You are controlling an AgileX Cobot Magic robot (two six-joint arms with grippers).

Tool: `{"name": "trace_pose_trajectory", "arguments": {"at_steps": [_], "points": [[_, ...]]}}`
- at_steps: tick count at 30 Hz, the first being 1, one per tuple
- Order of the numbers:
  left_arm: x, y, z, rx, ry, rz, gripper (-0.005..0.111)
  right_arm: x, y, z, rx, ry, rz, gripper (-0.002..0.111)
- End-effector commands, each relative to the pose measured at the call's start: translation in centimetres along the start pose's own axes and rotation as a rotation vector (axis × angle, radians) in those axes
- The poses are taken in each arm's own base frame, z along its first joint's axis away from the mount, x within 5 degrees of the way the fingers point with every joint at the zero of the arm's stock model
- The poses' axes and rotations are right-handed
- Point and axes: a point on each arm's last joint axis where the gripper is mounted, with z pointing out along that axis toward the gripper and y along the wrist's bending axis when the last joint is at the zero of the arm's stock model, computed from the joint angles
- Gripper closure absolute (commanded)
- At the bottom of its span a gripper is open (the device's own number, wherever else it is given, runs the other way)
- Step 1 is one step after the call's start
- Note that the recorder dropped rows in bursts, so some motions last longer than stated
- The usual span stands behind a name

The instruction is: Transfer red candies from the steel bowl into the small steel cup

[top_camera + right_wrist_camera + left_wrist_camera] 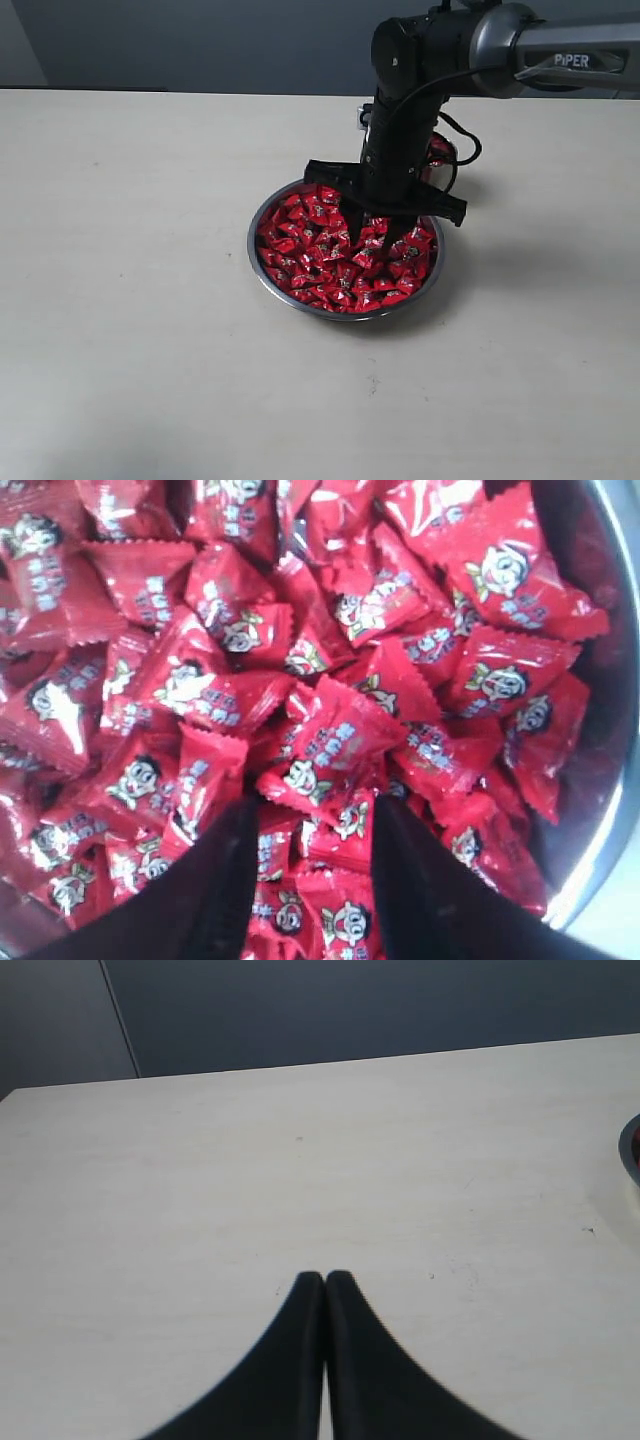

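The steel bowl sits open side up on the pale bench, right of centre. It is round, with no long axis. The red candies fill it in a jumble, pointing every way. The right gripper points down above the heap, jaws apart, with candies lying below them. The left gripper is closed over bare bench. A grey-blue wall stands behind.

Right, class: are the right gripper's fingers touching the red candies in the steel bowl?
Not touching. The exterior view shows the right gripper open, its fingertips just above the red candies heaped in the steel bowl.
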Motion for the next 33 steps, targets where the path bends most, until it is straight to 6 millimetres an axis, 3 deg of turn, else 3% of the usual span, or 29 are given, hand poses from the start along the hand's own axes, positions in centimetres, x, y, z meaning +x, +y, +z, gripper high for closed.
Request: {"name": "trace_pose_trajectory", "arguments": {"at_steps": [1, 14, 33], "points": [[-0.03, 0.01, -0.01, -0.001, -0.011, 0.000, 0.106, -0.21, 0.12, 0.05, -0.014, -0.010, 0.039, 0.071], [-0.03, 0.01, -0.01, -0.001, -0.011, 0.000, 0.106, -0.43, 0.27, 0.08, -0.033, -0.034, 0.042, 0.071], [-0.03, 0.01, -0.01, -0.001, -0.011, 0.000, 0.106, -0.70, 0.47, 0.06, -0.061, -0.058, 0.246, 0.071]]}}
